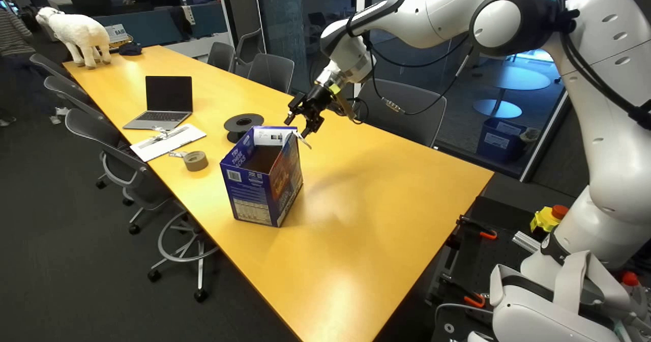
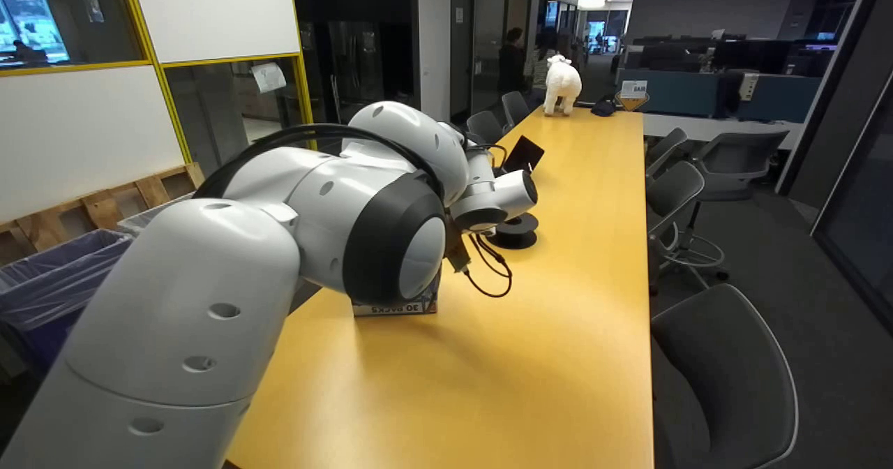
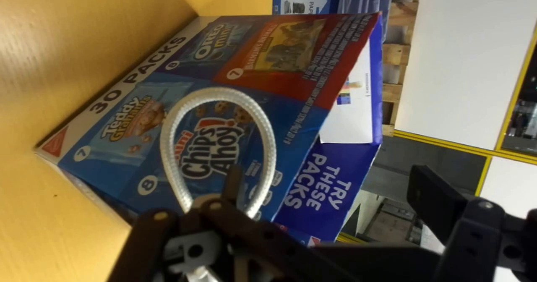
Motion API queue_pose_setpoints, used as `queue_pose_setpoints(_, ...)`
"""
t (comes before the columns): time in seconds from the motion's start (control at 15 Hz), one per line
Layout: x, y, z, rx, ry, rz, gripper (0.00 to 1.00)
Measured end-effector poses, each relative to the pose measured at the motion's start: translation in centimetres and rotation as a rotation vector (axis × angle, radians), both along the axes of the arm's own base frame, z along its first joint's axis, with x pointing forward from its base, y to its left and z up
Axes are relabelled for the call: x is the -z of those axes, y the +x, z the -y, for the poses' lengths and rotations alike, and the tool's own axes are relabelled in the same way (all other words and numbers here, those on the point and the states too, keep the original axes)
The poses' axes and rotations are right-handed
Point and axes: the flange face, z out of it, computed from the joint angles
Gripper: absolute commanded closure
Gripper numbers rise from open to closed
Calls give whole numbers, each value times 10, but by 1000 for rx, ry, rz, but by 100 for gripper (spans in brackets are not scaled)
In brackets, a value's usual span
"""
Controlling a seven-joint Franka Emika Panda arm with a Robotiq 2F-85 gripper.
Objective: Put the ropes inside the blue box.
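Rope [image 3: 218, 93] is seen looped at one finger [image 3: 232, 186] — whether threaded around it cannot be told; gripper [image 3: 327, 184] is spread wide, near blue box [image 1: 254, 194].

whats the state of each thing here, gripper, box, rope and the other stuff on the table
Gripper: open
Box: upright on the table, top open
Rope: bent in a loop outside the box, partly hidden by the gripper; cannot tell if it is caught there
Laptop: open, screen dark
Spool: lying flat
Tape: resting on the table
Toy sheep: standing
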Motion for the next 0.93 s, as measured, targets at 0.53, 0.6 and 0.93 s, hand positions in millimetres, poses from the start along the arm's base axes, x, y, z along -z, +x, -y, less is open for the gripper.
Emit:
queue_pose_setpoints(0.53,-50,25,-19,70,97,-30,0)
queue_pose_setpoints(0.6,-53,30,-26,74,101,-37,0)
queue_pose_setpoints(0.93,-58,51,-77,71,86,-48,0)
